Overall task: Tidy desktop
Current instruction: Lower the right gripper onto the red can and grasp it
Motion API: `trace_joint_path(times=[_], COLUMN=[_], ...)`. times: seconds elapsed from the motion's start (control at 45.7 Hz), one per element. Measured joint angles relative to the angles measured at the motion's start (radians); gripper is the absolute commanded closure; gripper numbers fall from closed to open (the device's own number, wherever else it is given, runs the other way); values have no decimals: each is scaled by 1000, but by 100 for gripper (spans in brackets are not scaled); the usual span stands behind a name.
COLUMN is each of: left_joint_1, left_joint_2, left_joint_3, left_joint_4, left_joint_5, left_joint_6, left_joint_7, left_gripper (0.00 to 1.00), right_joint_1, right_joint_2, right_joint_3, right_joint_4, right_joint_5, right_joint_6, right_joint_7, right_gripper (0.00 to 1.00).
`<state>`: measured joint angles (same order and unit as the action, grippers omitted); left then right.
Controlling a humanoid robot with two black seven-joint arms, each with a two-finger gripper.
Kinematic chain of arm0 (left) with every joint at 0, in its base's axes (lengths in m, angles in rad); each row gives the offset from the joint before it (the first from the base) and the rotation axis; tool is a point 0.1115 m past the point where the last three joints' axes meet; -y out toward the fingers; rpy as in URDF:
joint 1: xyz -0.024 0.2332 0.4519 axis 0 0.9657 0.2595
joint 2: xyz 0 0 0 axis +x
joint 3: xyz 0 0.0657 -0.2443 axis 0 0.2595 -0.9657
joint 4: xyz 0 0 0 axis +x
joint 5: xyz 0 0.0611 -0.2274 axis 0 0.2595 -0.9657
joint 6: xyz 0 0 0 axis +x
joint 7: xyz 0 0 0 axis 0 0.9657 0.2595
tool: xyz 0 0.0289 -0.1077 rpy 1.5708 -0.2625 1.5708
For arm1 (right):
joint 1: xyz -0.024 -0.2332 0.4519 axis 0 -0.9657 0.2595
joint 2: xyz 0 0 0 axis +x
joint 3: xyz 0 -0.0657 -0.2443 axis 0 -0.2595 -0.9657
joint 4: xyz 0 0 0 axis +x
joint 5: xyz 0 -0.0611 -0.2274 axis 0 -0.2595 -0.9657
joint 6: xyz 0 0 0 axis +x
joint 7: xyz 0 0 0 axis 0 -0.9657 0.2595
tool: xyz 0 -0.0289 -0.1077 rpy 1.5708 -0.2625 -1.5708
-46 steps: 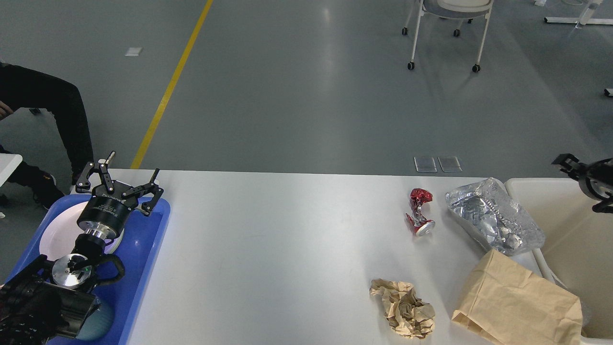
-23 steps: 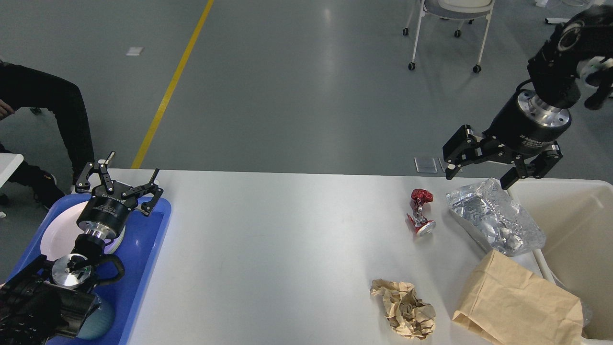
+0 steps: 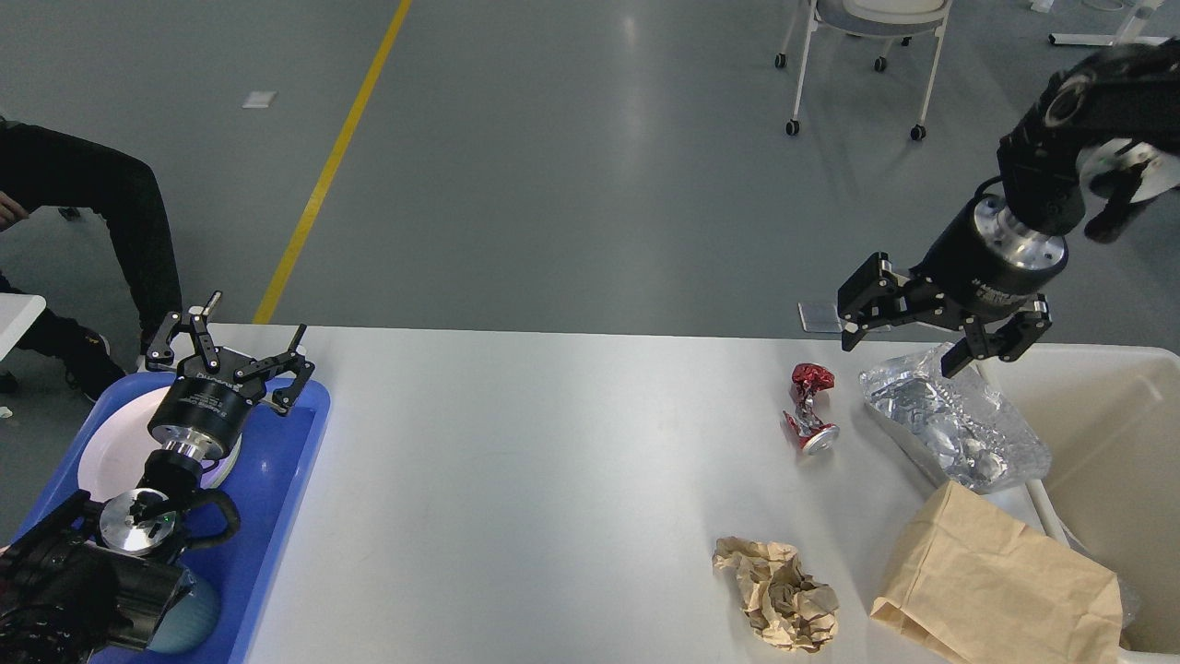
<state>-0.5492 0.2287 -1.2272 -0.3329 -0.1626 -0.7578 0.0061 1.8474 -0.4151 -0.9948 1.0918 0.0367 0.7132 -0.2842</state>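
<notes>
The counter (image 3: 553,461) filled the near half of the view, a wide white top with its middle bare and the litter gathered at its right end. There lay a crushed red can (image 3: 808,410), a crumpled foil tray (image 3: 954,429) just right of it, a ball of brown paper (image 3: 776,595) at the near edge, and a flat brown paper bag (image 3: 1000,581) overlapping the rim of the cream bin (image 3: 1106,443) at the far right.

The right end effector (image 3: 899,346) had swung in from the right over the last second and risen a little, and it hung with its fingers spread high above the far end of the foil tray, not yet touching it as far as could be seen. That suggested the red can was the next piece chosen for the bin, with four pieces of rubbish left to clear.

The left end effector (image 3: 230,355) had not moved: fingers spread and empty, above the blue tray (image 3: 286,498) holding a white plate (image 3: 106,452) at the counter's left.
</notes>
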Motion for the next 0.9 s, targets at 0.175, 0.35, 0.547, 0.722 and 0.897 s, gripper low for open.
trace_joint_path(times=[0.175,0.35,0.547,0.722,0.897], left_joint_1=[0,0,0,0,0], left_joint_2=[0,0,0,0,0], left_joint_3=[0,0,0,0,0], left_joint_4=[0,0,0,0,0], left_joint_5=[0,0,0,0,0], left_joint_6=[0,0,0,0,0], left_joint_7=[0,0,0,0,0], left_gripper=[4,4,4,4,4], right_joint_1=[-314,-533,-659,-723,-790], right_joint_2=[53,129,202,244,288], right_joint_3=[123,258,327,375,383], right_joint_4=[-161,-373,-532,-622,-662], right_joint_5=[0,0,-1,-1,-1], right_joint_6=[-280,-342,-350,-389,-494], right_joint_7=[0,0,0,1,1], right_gripper=[0,0,0,0,19])
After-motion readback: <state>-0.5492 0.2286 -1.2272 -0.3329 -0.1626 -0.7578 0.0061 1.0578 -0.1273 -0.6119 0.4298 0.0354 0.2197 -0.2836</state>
